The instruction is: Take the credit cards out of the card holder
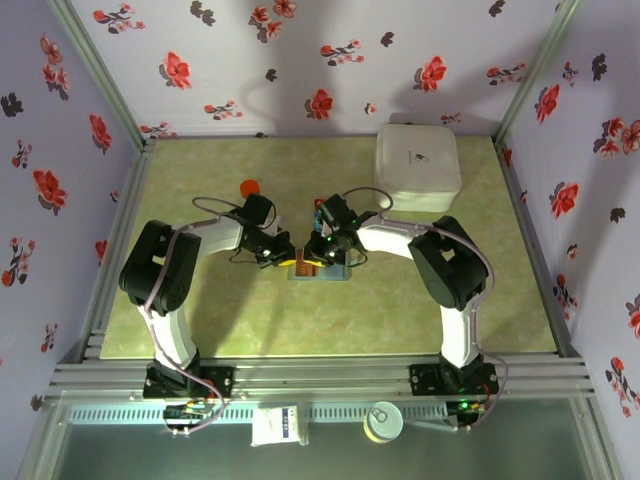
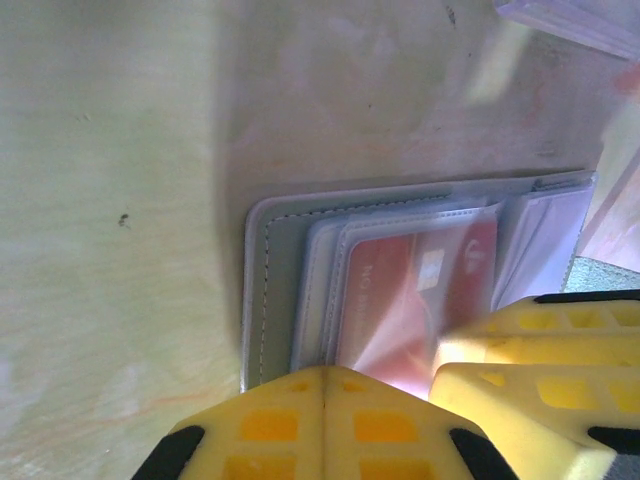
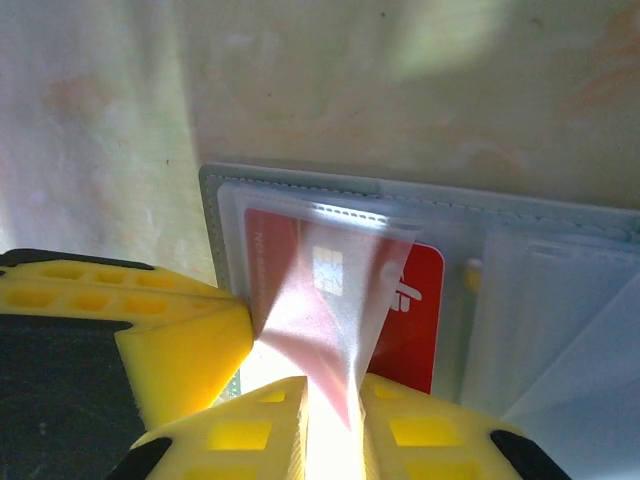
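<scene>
Top external view, biggest first: the table (image 1: 200,320) with the white box (image 1: 417,167) at its far right corner, and my two arms meeting at mid-table over the card holder (image 1: 318,270), which lies open and flat. My left gripper (image 2: 325,378) has its jaws pressed together with nothing between them, tips at the holder's left edge. I judge it is pinning the grey cover down. My right gripper (image 3: 332,395) has its jaws nearly closed, pinching the clear sleeve (image 3: 335,300), which rises to them in a taut tapering fold. The red card (image 3: 405,300) sits inside that sleeve, chip showing through. Whether my pads also have the card's edge, I cannot tell. So the step is the first extraction, barely begun. Next I need a grip on the card itself, then a straight pull out of the pocket while the left holds firm.
</scene>
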Robot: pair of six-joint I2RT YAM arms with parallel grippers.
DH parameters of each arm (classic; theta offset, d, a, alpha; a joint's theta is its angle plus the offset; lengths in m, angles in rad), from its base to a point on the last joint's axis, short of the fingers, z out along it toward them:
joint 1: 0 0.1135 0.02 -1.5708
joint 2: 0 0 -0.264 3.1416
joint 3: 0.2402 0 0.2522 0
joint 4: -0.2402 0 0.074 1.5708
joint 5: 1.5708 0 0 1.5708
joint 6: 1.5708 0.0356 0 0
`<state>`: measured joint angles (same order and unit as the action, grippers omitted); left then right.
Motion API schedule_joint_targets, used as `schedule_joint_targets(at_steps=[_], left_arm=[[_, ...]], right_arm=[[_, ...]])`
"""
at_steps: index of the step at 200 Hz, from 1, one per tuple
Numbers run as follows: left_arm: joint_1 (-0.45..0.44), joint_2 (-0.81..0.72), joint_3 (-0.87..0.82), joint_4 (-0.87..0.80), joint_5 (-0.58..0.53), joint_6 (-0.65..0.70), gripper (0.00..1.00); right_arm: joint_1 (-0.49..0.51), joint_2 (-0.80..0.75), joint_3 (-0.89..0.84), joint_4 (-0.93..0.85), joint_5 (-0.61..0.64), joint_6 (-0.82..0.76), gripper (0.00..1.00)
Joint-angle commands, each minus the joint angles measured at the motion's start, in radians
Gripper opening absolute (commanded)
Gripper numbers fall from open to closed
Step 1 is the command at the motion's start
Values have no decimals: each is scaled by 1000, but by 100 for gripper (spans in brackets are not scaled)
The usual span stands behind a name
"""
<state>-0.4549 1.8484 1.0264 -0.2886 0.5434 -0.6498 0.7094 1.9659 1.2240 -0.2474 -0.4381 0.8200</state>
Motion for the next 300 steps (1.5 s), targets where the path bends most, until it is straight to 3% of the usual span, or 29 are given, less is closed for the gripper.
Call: schedule_joint_targets(at_steps=[1,100,184,300], left_arm=[[7,13,-25,-16,-3,14,0],[7,-31,-37,-13,-5,1,1],[-10,-87,-8,-50,3,-5,0],[-51,-24,-14,-30,3,-4,0]], right_arm=[[9,21,14,-23,11,0,20],[24,17,87,-212,125,-79,21],[25,-42,68,-161,110,-65,22],[15,-46,42,-164,128,-68,24]])
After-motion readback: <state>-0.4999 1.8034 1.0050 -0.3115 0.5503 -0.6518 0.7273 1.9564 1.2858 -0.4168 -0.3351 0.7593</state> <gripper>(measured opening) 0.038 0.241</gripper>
